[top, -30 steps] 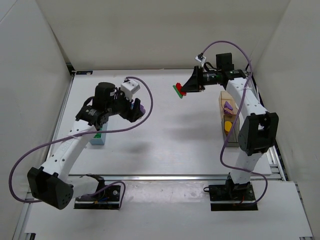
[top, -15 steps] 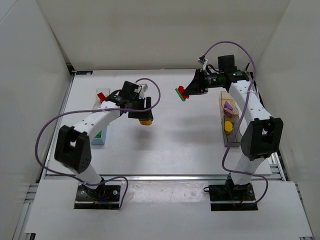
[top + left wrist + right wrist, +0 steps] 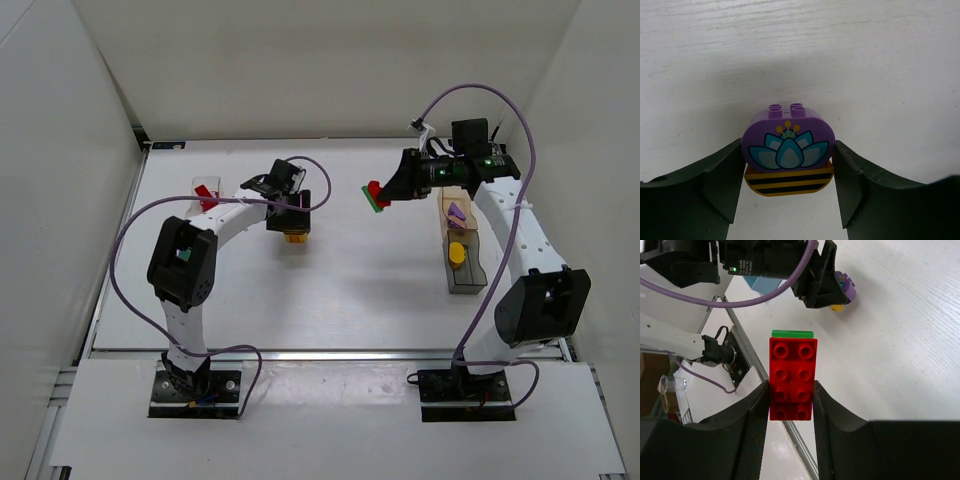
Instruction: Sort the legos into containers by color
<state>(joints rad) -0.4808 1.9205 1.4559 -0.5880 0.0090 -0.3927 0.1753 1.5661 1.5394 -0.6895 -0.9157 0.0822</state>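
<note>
Nearest on the white worktop (image 3: 340, 290), at the right edge, stands the dark smoky transparent box (image 3: 466, 283) with a yellow brick (image 3: 456, 254) inside. Just behind it stands the tan box (image 3: 442, 210), holding a purple brick (image 3: 456, 212).

Toward the middle, the left hand (image 3: 291, 212) points down and grips a rounded purple brick with a lotus print (image 3: 787, 142), its fingers pressed against both sides. This brick sits on a yellow brick with black stripes (image 3: 789, 182). It is hard to say whether the stack touches the worktop or hangs just above it.

Farther back, the right hand (image 3: 388, 190) clamps a red studded brick (image 3: 792, 377) by its long sides, held in the air, with a green brick (image 3: 792, 333) stuck to its back.

At the far left, the clear box (image 3: 197, 183) holds a red piece (image 3: 207, 193).
</note>
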